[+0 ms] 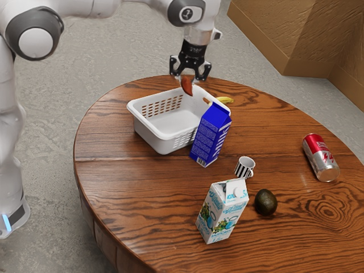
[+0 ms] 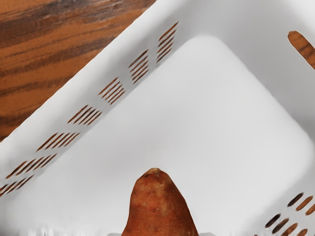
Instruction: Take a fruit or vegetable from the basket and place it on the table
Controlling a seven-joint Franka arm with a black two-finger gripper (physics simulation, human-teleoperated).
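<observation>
The claw (image 1: pixel 187 81) grips a reddish-brown sweet potato (image 1: pixel 187 87) above the white basket (image 1: pixel 151 129), the potato's near end cut off at the wrist view's edge. On the table (image 1: pixel 108 165), a blue carton (image 1: pixel 209 136) hides one basket corner and part of a yellow fruit (image 1: pixel 226 100), too covered to make out fully

Round wooden table (image 1: pixel 131 193): white basket (image 1: pixel 149 136); near it, blue carton (image 1: pixel 209 136), banana (image 1: pixel 226 100); farther off, striped mug (image 1: pixel 244 167), white carton (image 1: pixel 220 215), avocado (image 1: pixel 265 202), red-and-silver can (image 1: pixel 320 157).
</observation>
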